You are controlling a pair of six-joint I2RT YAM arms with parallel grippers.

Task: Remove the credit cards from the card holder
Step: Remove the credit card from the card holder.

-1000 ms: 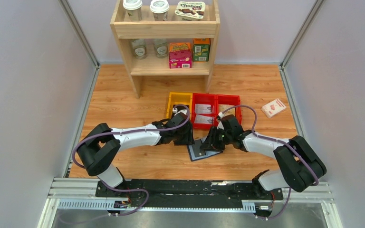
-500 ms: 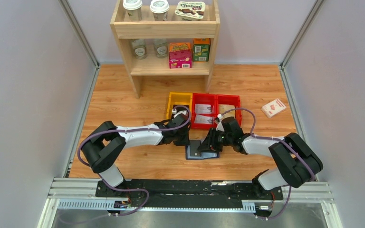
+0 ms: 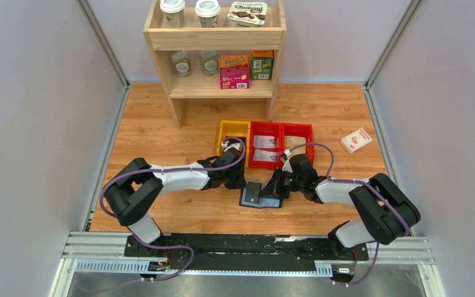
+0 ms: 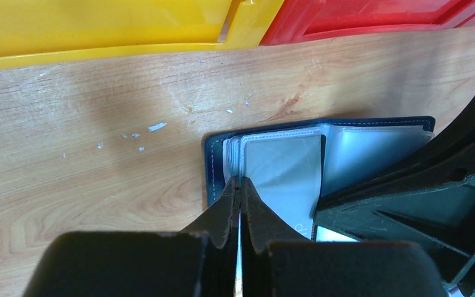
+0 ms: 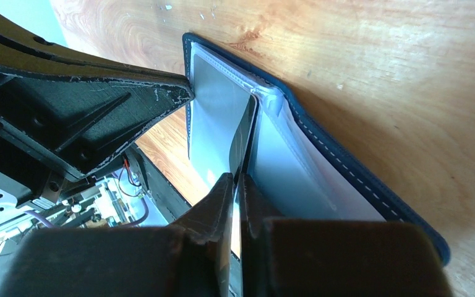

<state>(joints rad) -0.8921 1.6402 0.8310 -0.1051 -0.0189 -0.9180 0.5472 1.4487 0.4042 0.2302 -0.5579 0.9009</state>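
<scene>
Black fingertips pinch the open card holder (image 3: 260, 197) from both sides.
On a clear sleeve's edge the left gripper (image 4: 239, 182) is closed; the right gripper (image 5: 236, 180) clamps a dark credit card (image 5: 246, 139) among the sleeves. The card holder lies on the wooden table (image 3: 161, 130), just before the red bins (image 3: 281, 141).

The left arm (image 3: 173, 176) and right arm (image 3: 340, 185) have white shells with black joints. Purple-grey cables (image 3: 312, 145) loop along them. The tool fingers (image 4: 216, 229) are matte black, scuffed pale at the edges.
</scene>
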